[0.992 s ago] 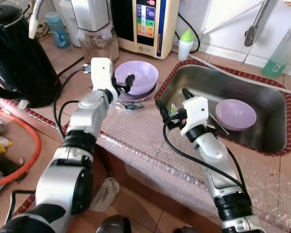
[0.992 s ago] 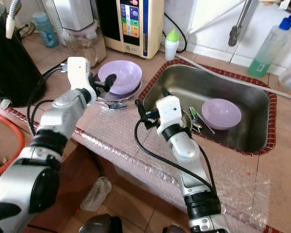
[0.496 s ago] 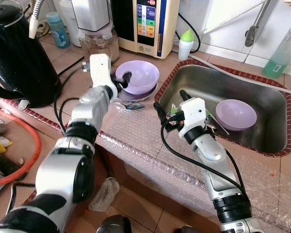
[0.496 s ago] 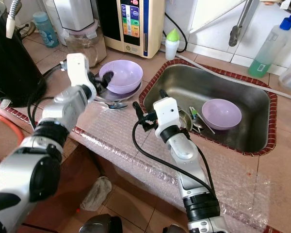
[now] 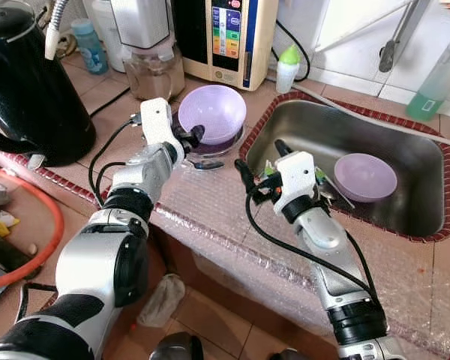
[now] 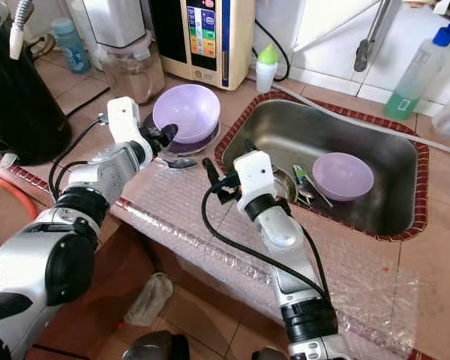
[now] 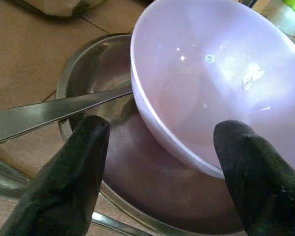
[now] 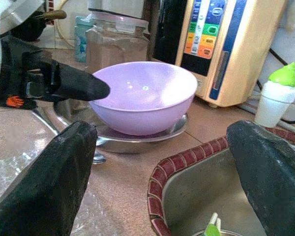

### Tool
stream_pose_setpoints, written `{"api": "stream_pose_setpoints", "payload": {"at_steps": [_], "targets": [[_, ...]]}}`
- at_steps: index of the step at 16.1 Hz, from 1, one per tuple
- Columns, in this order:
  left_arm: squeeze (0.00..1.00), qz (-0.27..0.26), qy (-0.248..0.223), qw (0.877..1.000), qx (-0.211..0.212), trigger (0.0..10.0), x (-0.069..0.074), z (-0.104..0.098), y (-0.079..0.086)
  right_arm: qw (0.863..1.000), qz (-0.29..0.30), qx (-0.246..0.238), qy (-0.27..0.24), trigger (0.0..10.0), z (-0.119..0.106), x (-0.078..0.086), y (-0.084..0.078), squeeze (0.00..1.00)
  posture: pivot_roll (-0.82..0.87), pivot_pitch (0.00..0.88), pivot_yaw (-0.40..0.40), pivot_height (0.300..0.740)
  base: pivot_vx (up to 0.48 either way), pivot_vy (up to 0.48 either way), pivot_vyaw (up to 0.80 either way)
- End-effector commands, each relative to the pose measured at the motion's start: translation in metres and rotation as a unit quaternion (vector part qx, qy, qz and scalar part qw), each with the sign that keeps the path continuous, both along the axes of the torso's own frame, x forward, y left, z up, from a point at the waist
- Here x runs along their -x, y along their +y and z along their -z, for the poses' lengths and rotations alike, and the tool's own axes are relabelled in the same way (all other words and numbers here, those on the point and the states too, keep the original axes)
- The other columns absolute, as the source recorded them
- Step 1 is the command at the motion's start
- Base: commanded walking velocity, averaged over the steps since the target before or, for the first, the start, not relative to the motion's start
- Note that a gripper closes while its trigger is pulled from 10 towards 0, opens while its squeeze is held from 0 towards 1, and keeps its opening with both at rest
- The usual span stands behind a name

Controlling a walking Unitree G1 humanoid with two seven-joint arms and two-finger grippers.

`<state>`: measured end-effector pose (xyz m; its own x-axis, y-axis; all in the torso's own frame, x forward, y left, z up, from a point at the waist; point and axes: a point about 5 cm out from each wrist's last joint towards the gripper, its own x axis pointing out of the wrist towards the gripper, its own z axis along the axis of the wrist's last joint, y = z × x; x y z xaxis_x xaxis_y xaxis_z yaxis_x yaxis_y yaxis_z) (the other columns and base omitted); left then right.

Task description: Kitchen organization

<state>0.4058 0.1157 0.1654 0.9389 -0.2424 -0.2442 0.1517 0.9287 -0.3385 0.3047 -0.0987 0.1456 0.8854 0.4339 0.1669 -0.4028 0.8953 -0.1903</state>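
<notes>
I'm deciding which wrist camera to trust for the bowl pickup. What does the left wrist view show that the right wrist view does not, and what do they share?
Left wrist view alone: a long metal utensil handle running under the bowl's rim, seen close between open black fingers. Right wrist view alone: the left gripper at the bowl's rim, the cream appliance with coloured buttons, the green-capped white bottle and the steel sink's corner. Both: the tilted lilac plastic bowl over the round steel dish.

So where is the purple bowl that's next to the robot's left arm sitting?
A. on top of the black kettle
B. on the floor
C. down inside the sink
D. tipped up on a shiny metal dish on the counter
D: the purple bowl leans tilted on a metal dish on the counter, with the left gripper at its rim, jaws apart.
</notes>
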Motion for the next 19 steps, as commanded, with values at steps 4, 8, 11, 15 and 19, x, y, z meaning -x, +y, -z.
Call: {"api": "stream_pose_setpoints", "payload": {"at_steps": [4,8,11,15,19], "targets": [[0.00,0.003,0.007,1.000,0.016,0.0,-0.001,-0.001,-0.002,1.000,-0.005,0.002,-0.006,10.0,-0.004,0.000,0.002,0.00,0.01,0.022,0.057,0.740,0.000,0.000,0.00],[0.00,-0.002,0.003,1.000,0.013,0.0,-0.001,-0.002,0.001,1.000,-0.007,-0.006,-0.004,10.0,-0.004,0.000,0.003,0.00,0.01,0.021,0.054,0.740,0.000,0.000,0.00],[0.00,-0.006,0.006,1.000,0.012,0.0,0.000,0.003,0.003,1.000,-0.007,-0.006,-0.001,10.0,-0.003,0.001,0.002,0.00,0.01,0.020,0.053,0.740,0.000,0.000,0.00],[0.00,-0.019,-0.006,1.000,0.017,0.0,-0.001,0.000,0.007,1.000,-0.009,-0.007,-0.002,10.0,-0.004,0.000,0.002,0.00,0.01,0.016,0.049,0.740,0.000,0.000,0.00],[0.00,-0.041,-0.045,0.997,0.038,0.0,-0.002,-0.009,0.015,1.000,-0.005,-0.009,-0.003,10.0,-0.004,-0.001,-0.001,0.00,0.02,0.012,0.048,0.740,0.000,0.000,0.00]]}}
